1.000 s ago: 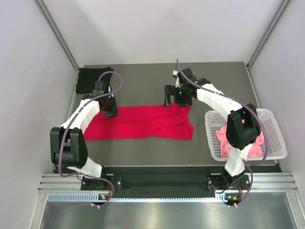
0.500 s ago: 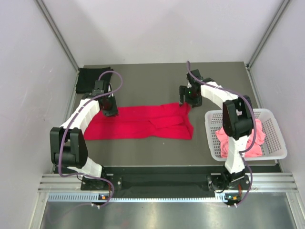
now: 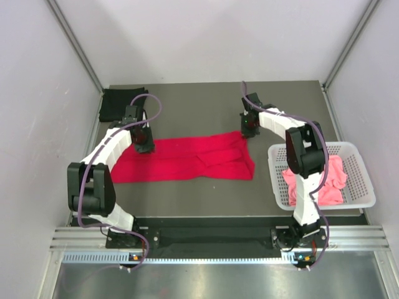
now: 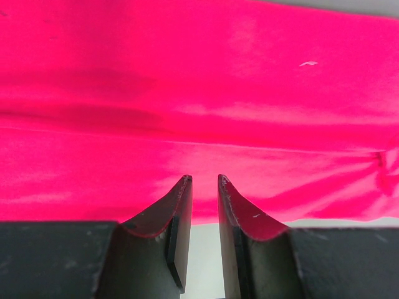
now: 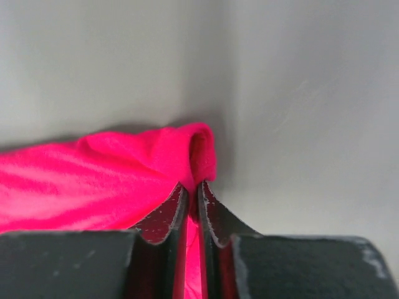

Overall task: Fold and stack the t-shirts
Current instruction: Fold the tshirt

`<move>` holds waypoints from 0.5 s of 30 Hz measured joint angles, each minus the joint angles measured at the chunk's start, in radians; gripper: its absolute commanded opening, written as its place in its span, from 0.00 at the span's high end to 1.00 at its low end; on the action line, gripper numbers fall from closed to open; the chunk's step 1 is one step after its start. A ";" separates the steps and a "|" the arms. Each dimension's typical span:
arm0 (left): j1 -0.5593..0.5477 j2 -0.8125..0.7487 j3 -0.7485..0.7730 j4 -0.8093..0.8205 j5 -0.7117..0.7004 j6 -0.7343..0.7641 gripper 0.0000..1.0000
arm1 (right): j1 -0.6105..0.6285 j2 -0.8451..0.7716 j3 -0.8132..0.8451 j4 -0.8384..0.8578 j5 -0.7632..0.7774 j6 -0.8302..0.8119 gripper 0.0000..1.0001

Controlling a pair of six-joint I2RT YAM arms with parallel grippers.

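Right fingers point(image 5: 163, 219): nearly closed, with a fold of the red t-shirt point(image 5: 100, 180) pinched between the tips. The rest of the shirt runs off to their left on the grey surface point(image 5: 299, 93).

Left fingers point(image 4: 163, 215): narrow gap, shirt's edge right at the tips, cloth spread flat beyond them. Pinched or not: not pinched.

Black t-shirt point(image 3: 117, 104): beyond the left fingers, apart from them.

Pink t-shirt point(image 3: 330, 180): in the white basket point(image 3: 368, 187), well apart from the right fingers.

Both arms reach forward, wrists bent down. The left gripper point(image 4: 204, 179) shows a narrow gap; the right gripper point(image 5: 192, 185) is pinched nearly closed
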 measured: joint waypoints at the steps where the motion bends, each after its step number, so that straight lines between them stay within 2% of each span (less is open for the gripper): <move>1: 0.000 0.006 0.000 0.000 -0.003 0.000 0.72 | -0.001 0.005 0.008 0.006 0.015 0.001 0.94; 5: 0.000 0.028 0.004 -0.006 -0.010 0.003 0.72 | -0.019 0.072 0.096 0.067 0.074 -0.013 0.93; 8: 0.000 0.048 0.017 -0.016 -0.011 0.003 0.72 | -0.039 0.166 0.223 0.133 0.090 -0.044 0.90; 11: 0.000 0.061 0.027 -0.022 -0.014 0.004 0.72 | -0.050 0.299 0.421 0.174 0.086 -0.063 0.79; 15: 0.000 0.065 0.035 -0.028 -0.018 0.006 0.72 | -0.053 0.465 0.723 0.192 0.085 -0.046 0.50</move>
